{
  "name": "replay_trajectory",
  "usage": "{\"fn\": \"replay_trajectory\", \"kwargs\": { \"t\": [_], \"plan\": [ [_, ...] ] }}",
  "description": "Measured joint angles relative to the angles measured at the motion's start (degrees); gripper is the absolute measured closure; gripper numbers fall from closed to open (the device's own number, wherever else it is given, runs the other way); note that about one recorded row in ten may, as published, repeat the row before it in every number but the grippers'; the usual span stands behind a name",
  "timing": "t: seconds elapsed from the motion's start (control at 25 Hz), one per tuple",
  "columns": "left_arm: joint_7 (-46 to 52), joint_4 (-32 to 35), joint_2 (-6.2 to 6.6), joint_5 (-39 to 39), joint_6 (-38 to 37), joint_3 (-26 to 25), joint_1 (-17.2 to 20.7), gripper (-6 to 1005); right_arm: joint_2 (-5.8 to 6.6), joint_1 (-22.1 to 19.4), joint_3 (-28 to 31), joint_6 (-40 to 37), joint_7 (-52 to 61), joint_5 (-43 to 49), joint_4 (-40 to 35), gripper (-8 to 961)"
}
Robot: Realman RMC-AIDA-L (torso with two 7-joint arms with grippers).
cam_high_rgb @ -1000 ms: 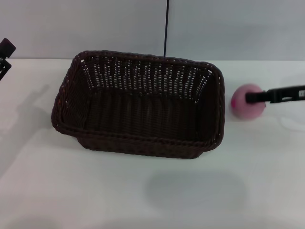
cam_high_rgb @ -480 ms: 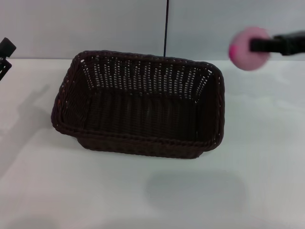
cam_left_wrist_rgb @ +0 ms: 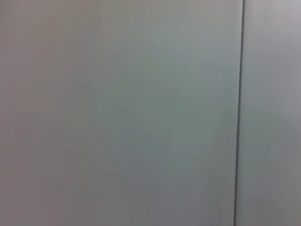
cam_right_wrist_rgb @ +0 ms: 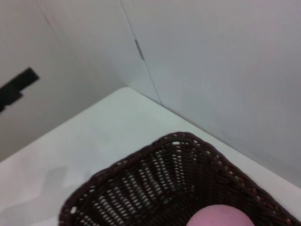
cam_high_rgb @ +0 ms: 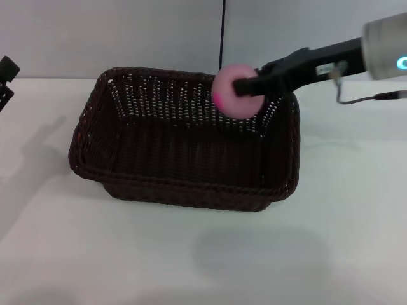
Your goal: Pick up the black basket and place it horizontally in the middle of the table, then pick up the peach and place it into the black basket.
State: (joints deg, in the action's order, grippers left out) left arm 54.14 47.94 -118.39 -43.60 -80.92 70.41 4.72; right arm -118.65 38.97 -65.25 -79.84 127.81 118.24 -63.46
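Observation:
The black basket (cam_high_rgb: 184, 140) lies lengthwise across the middle of the white table (cam_high_rgb: 203, 260), open side up. My right gripper (cam_high_rgb: 245, 86) reaches in from the right and is shut on the pink peach (cam_high_rgb: 236, 98), holding it in the air above the basket's far right part. In the right wrist view the peach (cam_right_wrist_rgb: 220, 216) shows at the lower edge over the basket (cam_right_wrist_rgb: 160, 188). My left gripper (cam_high_rgb: 6, 76) is parked at the far left edge of the head view, away from the basket.
A grey wall with a dark vertical seam (cam_high_rgb: 223, 35) stands behind the table. A thin cable (cam_high_rgb: 365, 98) hangs from the right arm. The left wrist view shows only the wall.
My right gripper has lifted the peach off the table at the right and carried it left, from beside the basket to above its far right part. The left arm has not moved.

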Motion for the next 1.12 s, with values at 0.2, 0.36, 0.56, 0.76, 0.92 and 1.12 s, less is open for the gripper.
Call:
{"fn": "replay_trajectory", "kwargs": {
  "t": [0.2, 0.36, 0.56, 0.76, 0.92, 1.12],
  "plan": [
    [-0.29, -1.22, 0.03, 0.00, -1.17, -0.90, 0.12, 361, -0.07, 0.23, -1.91, 2.70, -0.87, -0.33, 1.85, 673],
    [-0.30, -1.78, 0.06, 0.00, -1.67, -1.80, 0.18, 361, -0.09, 0.15, -2.02, 2.75, -1.50, -1.08, 1.92, 558],
    [-0.49, -2.09, 0.10, 0.00, -1.71, -2.00, 0.20, 361, -0.18, -0.78, -1.47, 2.48, -2.31, -1.98, 1.37, 362],
    [-0.99, -3.99, 0.19, 0.00, -1.79, -3.56, 0.33, 361, -0.31, -7.02, -0.87, 4.69, -6.28, -3.49, -2.34, 337],
    [-4.43, -8.57, 0.08, 0.00, -3.58, -7.44, 0.35, 362, -0.36, -16.97, -0.47, 10.95, -20.22, -16.50, -1.93, 337],
    [-12.28, -24.02, 0.12, 0.16, -12.31, -19.35, -3.38, 362, -0.68, -26.15, -0.33, 13.21, -54.57, -48.46, 10.85, 337]
  ]
}}
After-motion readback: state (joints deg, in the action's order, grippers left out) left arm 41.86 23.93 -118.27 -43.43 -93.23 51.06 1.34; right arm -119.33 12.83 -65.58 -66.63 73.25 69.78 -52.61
